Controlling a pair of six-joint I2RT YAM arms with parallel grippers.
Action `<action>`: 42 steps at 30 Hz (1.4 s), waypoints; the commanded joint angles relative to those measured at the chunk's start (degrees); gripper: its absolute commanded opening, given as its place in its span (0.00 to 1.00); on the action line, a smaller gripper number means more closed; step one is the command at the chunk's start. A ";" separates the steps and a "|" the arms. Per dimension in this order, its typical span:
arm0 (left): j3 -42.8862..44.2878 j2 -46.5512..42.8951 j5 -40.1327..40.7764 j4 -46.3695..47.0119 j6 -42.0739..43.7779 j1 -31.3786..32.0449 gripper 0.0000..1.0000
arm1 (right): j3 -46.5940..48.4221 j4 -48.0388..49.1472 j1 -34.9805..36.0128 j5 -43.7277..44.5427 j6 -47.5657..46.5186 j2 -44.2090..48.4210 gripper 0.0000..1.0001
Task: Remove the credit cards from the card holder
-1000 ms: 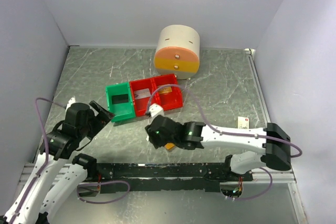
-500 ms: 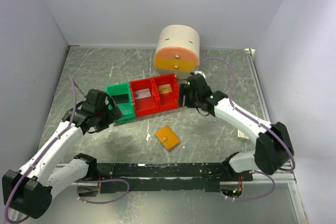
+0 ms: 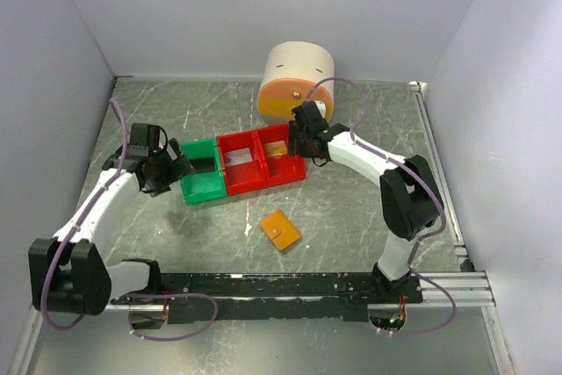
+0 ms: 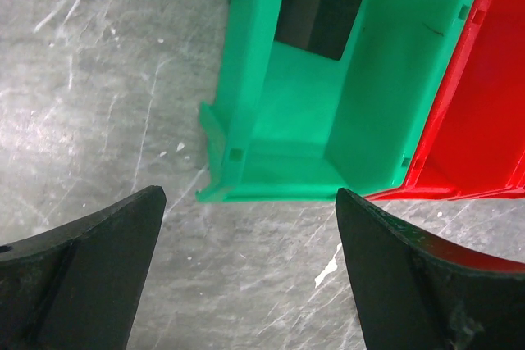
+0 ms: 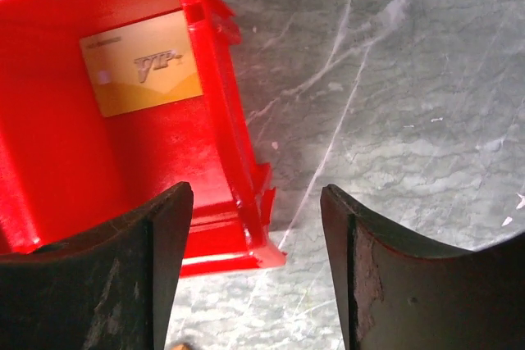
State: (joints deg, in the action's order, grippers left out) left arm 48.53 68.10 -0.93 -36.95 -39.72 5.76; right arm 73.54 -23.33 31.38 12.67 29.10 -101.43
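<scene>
The orange-tan card holder (image 3: 280,230) lies closed on the table, in front of the bins and apart from both grippers. A gold-orange credit card (image 5: 148,75) lies flat in the right red bin (image 3: 294,164). A grey-silver card (image 3: 239,156) lies in the middle red bin (image 3: 246,183). A dark card (image 4: 318,18) lies in the green bin (image 4: 271,145). My left gripper (image 4: 250,202) is open and empty just off the green bin's left front corner (image 3: 176,168). My right gripper (image 5: 256,194) is open and empty over the right red bin's right wall (image 3: 304,145).
A round cream and orange drawer unit (image 3: 297,83) stands behind the bins, close to the right arm. White walls enclose the table on three sides. A black rail (image 3: 263,285) runs along the near edge.
The right gripper left the card holder at the front centre and moved back to the right red bin's right side. The left gripper moved back beside the green bin.
</scene>
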 commanded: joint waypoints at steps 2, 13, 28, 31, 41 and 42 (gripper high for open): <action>3.24 5.39 -8.51 7.36 5.51 -2.27 0.97 | 0.51 2.85 -0.53 5.02 0.37 -2.22 0.59; 4.88 12.65 -14.17 11.85 9.50 -2.48 0.97 | -11.11 4.88 -0.94 10.21 1.92 5.08 0.41; 0.19 5.37 -22.50 14.62 8.38 -2.35 0.97 | -21.48 3.18 -2.72 6.82 -0.68 18.38 0.44; -2.23 2.19 -23.78 14.27 7.45 -1.97 0.97 | -20.30 2.07 -2.81 2.13 -3.00 20.95 0.51; -13.88 -9.79 -25.03 16.88 -0.60 8.37 0.97 | -34.52 6.59 1.06 -20.99 7.70 37.32 0.51; -14.76 -10.63 -25.05 17.69 -1.86 9.78 0.97 | -36.29 7.39 2.87 -21.31 9.64 38.25 0.51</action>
State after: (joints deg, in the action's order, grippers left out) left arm 36.91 60.69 -23.94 -22.83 -36.49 11.14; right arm 44.97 -19.03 30.20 1.69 30.70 -66.63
